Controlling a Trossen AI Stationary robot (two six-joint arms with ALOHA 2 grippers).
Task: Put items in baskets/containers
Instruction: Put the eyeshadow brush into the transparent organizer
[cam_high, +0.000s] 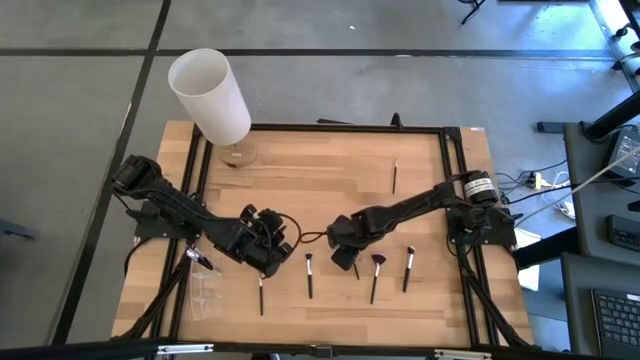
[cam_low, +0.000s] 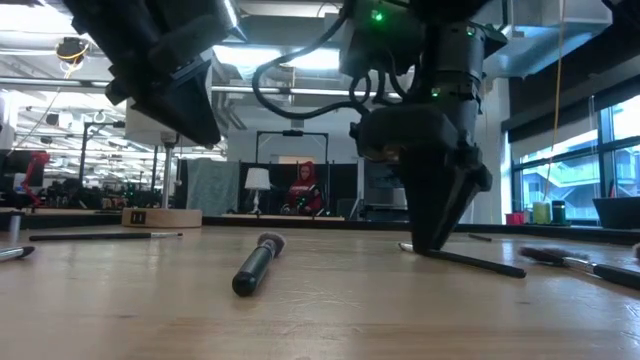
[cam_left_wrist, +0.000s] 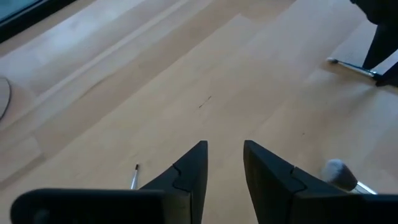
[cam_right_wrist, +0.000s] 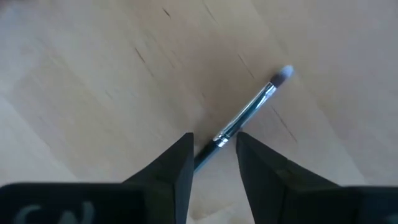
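Several thin makeup brushes lie flat on the wooden table near its front: one (cam_high: 261, 293), one (cam_high: 309, 275), a reddish fan-headed one (cam_high: 376, 272), one (cam_high: 408, 267) and a far one (cam_high: 394, 177). My right gripper (cam_high: 345, 252) points down with its tips at the table, and its open fingers stand on either side of a dark brush with a silver ferrule (cam_right_wrist: 249, 109). Whether they touch it, I cannot tell. My left gripper (cam_high: 268, 252) hovers open and empty (cam_left_wrist: 224, 155) above the bare wood. The see-through container (cam_high: 205, 290) lies faintly at the front left.
A tall white cylinder (cam_high: 210, 95) on a round wooden base stands at the far left corner. A black frame (cam_high: 455, 180) runs round the table. In the low view a stubby dark brush (cam_low: 257, 265) lies in the middle, between the two grippers.
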